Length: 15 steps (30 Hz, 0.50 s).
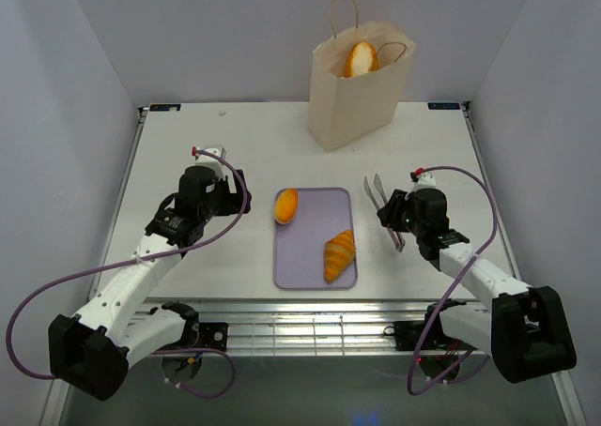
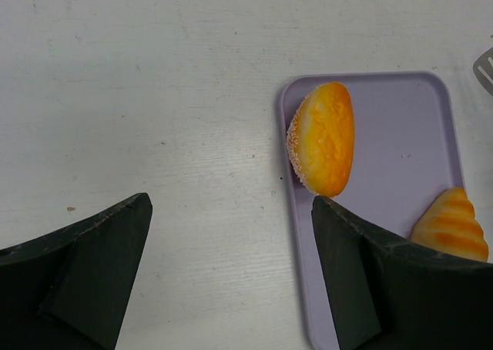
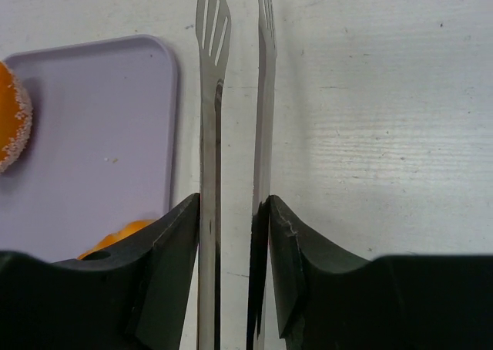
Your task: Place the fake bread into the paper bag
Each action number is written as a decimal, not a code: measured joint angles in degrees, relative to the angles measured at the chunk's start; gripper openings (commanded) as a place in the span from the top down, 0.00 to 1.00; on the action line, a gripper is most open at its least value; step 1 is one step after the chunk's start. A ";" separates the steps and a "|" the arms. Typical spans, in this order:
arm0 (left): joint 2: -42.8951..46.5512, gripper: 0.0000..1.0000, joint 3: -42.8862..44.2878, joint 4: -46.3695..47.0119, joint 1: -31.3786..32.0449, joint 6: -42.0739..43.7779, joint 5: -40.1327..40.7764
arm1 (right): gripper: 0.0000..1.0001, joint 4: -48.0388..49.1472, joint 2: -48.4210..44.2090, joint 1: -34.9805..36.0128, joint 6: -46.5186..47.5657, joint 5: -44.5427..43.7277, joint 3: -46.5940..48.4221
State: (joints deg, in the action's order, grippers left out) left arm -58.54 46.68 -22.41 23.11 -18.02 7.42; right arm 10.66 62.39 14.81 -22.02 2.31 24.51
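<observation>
The cream paper bag [image 1: 357, 98] stands at the back of the table with one golden bread [image 1: 360, 58] poking out of its top. An oval roll [image 1: 286, 205] and a croissant [image 1: 340, 254] lie on the lilac tray [image 1: 315, 224]. My left gripper [image 1: 235, 193] is open and empty, left of the tray; in the left wrist view [image 2: 231, 265] the roll [image 2: 325, 138] lies just ahead of its right finger. My right gripper [image 1: 394, 221] is shut on metal tongs [image 1: 378, 196], right of the tray. The tongs' arms [image 3: 208, 95] are slightly apart and hold nothing.
The tray's right edge [image 3: 100, 134] is just left of the tongs, with the roll [image 3: 9, 126] and croissant [image 3: 115, 238] at the frame edges. The croissant [image 2: 452, 227] and a tong tip [image 2: 485, 66] show in the left wrist view. Grey walls enclose the table.
</observation>
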 measured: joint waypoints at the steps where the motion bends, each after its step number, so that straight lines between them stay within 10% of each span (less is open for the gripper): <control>1: 0.00 0.04 0.00 0.02 0.00 0.00 -0.07 | 0.53 0.09 0.61 0.33 0.13 -0.98 0.00; 15: 0.31 0.04 0.00 0.00 0.00 -0.02 -0.85 | 0.46 -0.26 5.51 1.97 0.85 -6.05 0.02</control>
State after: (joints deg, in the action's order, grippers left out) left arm -58.24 46.68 -22.41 23.11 -18.04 6.57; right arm 10.39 67.90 16.78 -21.17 -3.75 24.53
